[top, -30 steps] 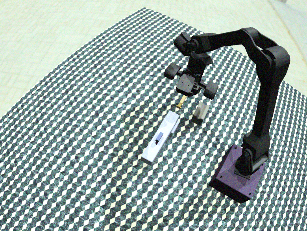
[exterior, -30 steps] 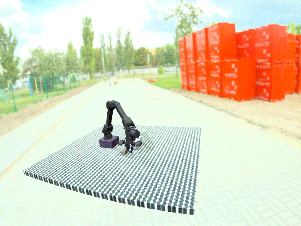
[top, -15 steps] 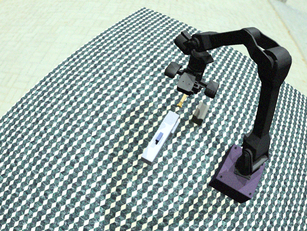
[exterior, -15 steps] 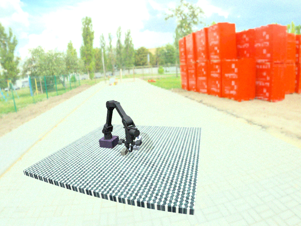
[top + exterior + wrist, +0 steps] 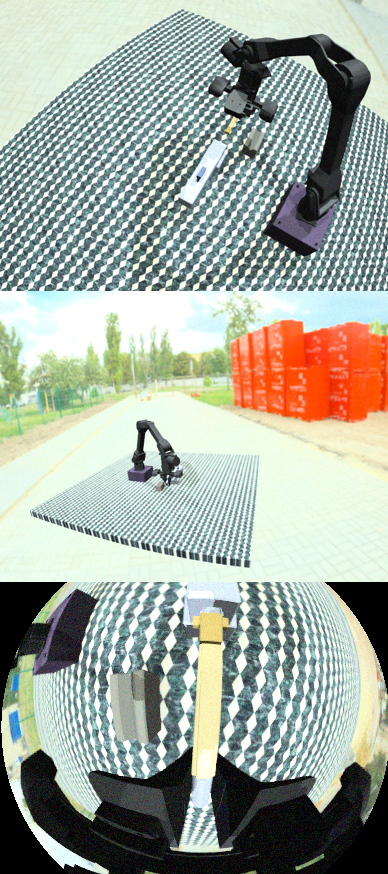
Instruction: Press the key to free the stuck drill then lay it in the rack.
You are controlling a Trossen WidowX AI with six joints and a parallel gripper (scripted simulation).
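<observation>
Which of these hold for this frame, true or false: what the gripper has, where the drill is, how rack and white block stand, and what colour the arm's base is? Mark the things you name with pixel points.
1. The black parallel-jaw gripper (image 5: 237, 118) (image 5: 167, 483) (image 5: 201, 751) is shut on the slim yellow drill (image 5: 231, 125) (image 5: 207, 707). True.
2. The drill lies in the grooved grey-beige rack (image 5: 254, 140) (image 5: 159, 486) (image 5: 131, 707). False: the gripper has it, to one side of the rack.
3. The rack stands apart from the long white block (image 5: 203, 162) (image 5: 175, 480) (image 5: 220, 589). True.
4. The arm's box-shaped base (image 5: 294, 233) (image 5: 140, 474) (image 5: 65, 642) is green. False: it is purple.
</observation>
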